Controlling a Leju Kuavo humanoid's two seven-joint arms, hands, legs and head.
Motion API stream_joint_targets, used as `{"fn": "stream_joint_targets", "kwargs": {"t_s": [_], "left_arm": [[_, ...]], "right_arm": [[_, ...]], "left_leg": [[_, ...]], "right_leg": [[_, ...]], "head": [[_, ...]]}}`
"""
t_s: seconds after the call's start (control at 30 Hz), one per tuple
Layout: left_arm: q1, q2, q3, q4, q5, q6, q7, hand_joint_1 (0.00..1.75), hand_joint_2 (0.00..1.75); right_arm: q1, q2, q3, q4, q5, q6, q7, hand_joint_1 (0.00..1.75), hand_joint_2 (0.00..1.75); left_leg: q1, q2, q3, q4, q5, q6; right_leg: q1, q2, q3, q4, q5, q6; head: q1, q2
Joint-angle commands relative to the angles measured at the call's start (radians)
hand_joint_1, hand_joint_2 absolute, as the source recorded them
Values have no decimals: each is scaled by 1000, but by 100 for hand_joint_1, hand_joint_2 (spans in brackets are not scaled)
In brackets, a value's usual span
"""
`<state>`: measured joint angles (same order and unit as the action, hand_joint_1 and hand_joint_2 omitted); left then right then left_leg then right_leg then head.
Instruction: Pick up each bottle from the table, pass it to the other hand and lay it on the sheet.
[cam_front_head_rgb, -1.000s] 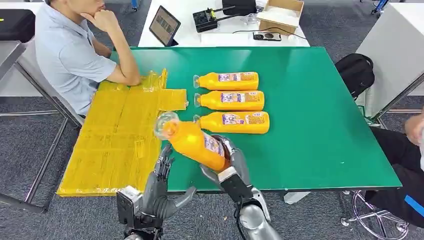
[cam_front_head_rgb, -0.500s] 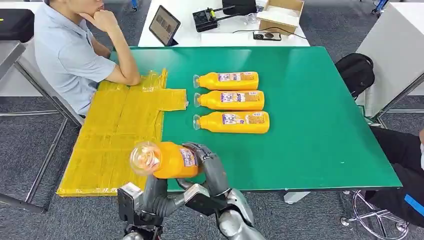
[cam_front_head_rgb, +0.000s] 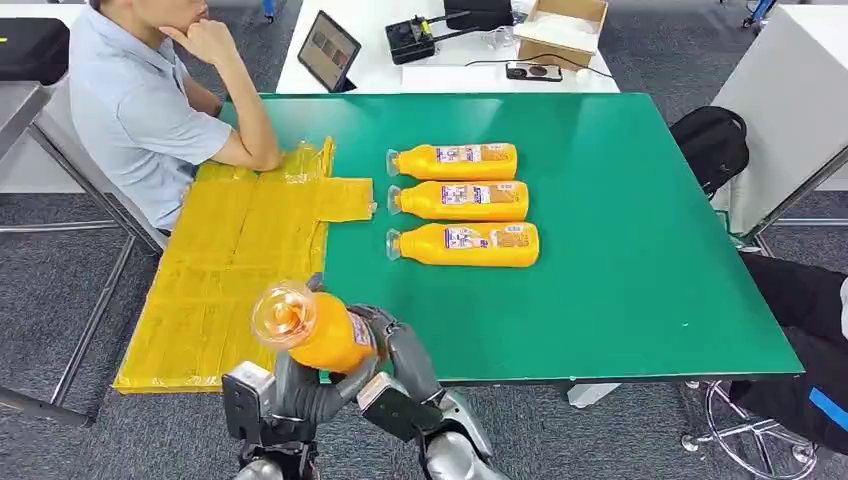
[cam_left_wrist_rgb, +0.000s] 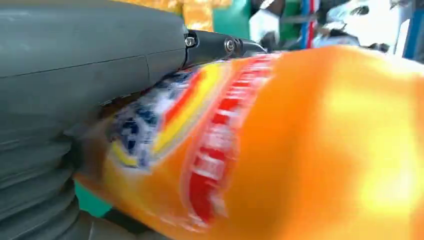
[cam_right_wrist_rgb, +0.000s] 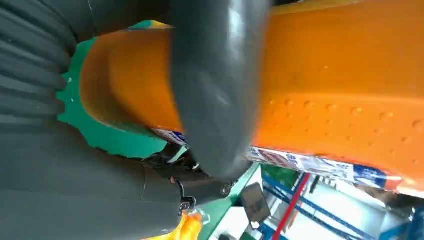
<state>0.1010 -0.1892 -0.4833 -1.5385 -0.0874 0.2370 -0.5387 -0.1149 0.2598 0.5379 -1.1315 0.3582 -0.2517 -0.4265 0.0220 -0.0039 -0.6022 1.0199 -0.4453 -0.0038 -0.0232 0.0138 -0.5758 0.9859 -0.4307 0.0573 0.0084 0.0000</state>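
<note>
Bottle (cam_front_head_rgb: 318, 332) number four, orange with a clear cap, sits in both hands at once: you see the right hand (cam_front_head_rgb: 392, 350) wrapped around its labelled lower body, and the left hand (cam_front_head_rgb: 300, 385) cupped under it from below, fingers against the body. In the left wrist view the bottle (cam_left_wrist_rgb: 280, 145) presses against that hand's grey cover, and in the right wrist view the thick thumb (cam_right_wrist_rgb: 215, 85) crosses the bottle's orange side. You find the bottle raised above the near table edge, cap tilted up toward the camera, over the border between the green table (cam_front_head_rgb: 640, 250) and the yellow sheet (cam_front_head_rgb: 220, 280). Farther out, three more bottles (cam_front_head_rgb: 462, 202) lie in a row on the table. A seated person (cam_front_head_rgb: 140, 110) leans an elbow on the sheet's far end.
</note>
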Motion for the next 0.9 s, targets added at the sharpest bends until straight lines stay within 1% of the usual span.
{"fn": "stream_joint_targets", "kwargs": {"t_s": [0.03,0.07,0.1,0.13,0.2,0.27,0.33,0.37,0.4,0.5,0.53,0.57,0.63,0.67,0.7,0.8,0.83,0.87,0.9], "left_arm": [[-31,-9,24,1,-11,28,-21,7,175],[-33,-10,25,3,-9,26,-22,65,175],[-33,-10,25,3,-9,26,-22,150,175],[-40,-11,25,14,21,-5,-17,175,175],[-40,-10,25,18,33,-20,-16,175,175],[-37,-7,19,20,79,-77,5,175,175],[-34,-8,18,22,79,-77,5,175,175],[-34,-8,18,22,79,-77,5,175,175],[-34,-8,18,22,79,-77,5,175,175],[-34,-8,18,22,79,-77,5,175,175],[-36,-6,17,30,138,-138,46,175,175],[-33,-1,14,35,171,-169,61,175,175],[-15,14,10,34,209,-206,69,175,175],[-4,16,17,27,224,-208,73,175,175],[4,22,23,21,239,-216,73,175,175],[10,28,50,12,272,-232,81,175,175],[12,25,68,6,225,-193,58,175,175],[13,25,82,0,196,-170,50,175,175],[14,30,105,-1,195,-160,81,175,175]], "right_arm": [[-12,-37,91,27,25,41,17,175,175],[-13,-39,94,27,25,44,17,175,175],[-13,-39,94,27,25,44,17,175,175],[-13,-44,99,22,27,47,15,175,175],[-7,-45,95,11,25,49,14,175,175],[10,-53,90,-10,40,36,15,175,175],[13,-60,87,-9,39,36,15,175,175],[13,-60,87,-9,39,36,15,175,175],[13,-60,87,-9,39,36,15,175,175],[13,-60,87,-9,39,36,15,175,175],[20,-59,76,-20,39,32,12,40,175],[26,-60,66,-26,39,28,6,0,175],[41,-56,41,-54,36,7,-11,0,175],[52,-51,28,-72,25,3,-18,0,0],[61,-50,22,-92,8,10,-30,0,0],[108,-80,20,-176,14,-40,-117,0,0],[140,-104,19,-214,11,-66,-154,0,0],[173,-126,19,-247,5,-78,-168,0,0],[210,-147,17,-285,2,-103,-187,0,0]], "left_leg": [[0,0,2,-1,0,1],[0,0,2,-1,0,1],[0,-1,3,-1,0,1],[0,-1,2,-1,0,1],[0,-1,3,-1,0,1],[0,-1,1,-1,0,1],[0,-2,4,-2,0,2],[0,-1,1,-1,0,1],[0,-2,3,-1,0,1],[0,-1,2,-1,0,1],[0,-1,3,-1,0,1],[0,-2,3,-1,0,2],[0,-1,2,-1,0,1],[0,-2,5,-2,-1,2],[0,0,3,-2,0,1],[0,1,3,-1,-1,1],[0,0,5,-2,-1,2],[0,-2,2,-1,0,1],[0,-3,3,-2,0,1]], "right_leg": [[1,-1,3,-1,0,-2],[1,-2,3,-1,0,-2],[1,-2,3,-1,0,-3],[1,-3,3,-2,0,-2],[1,-3,4,-1,-1,-3],[0,-2,2,-1,0,-1],[1,-4,5,-2,-1,-3],[0,-2,2,-1,0,-1],[1,-4,4,-2,-1,-3],[0,-2,2,-1,0,-2],[1,-3,4,-2,-1,-3],[1,-3,4,-2,-1,-3],[0,-3,3,-1,-1,-2],[1,-4,6,-3,-1,-4],[1,-2,3,-2,0,-2],[1,-1,3,-1,-1,-3],[1,-2,5,-2,-1,-4],[1,-3,3,-1,-1,-2],[1,-5,4,-2,-1,-3]], "head": [[0,0],[0,0],[0,0],[0,0],[0,0],[0,0],[0,0],[0,0],[0,0],[0,0],[0,0],[0,0],[0,0],[0,0],[0,0],[0,0],[0,0],[0,0],[0,0]]}}
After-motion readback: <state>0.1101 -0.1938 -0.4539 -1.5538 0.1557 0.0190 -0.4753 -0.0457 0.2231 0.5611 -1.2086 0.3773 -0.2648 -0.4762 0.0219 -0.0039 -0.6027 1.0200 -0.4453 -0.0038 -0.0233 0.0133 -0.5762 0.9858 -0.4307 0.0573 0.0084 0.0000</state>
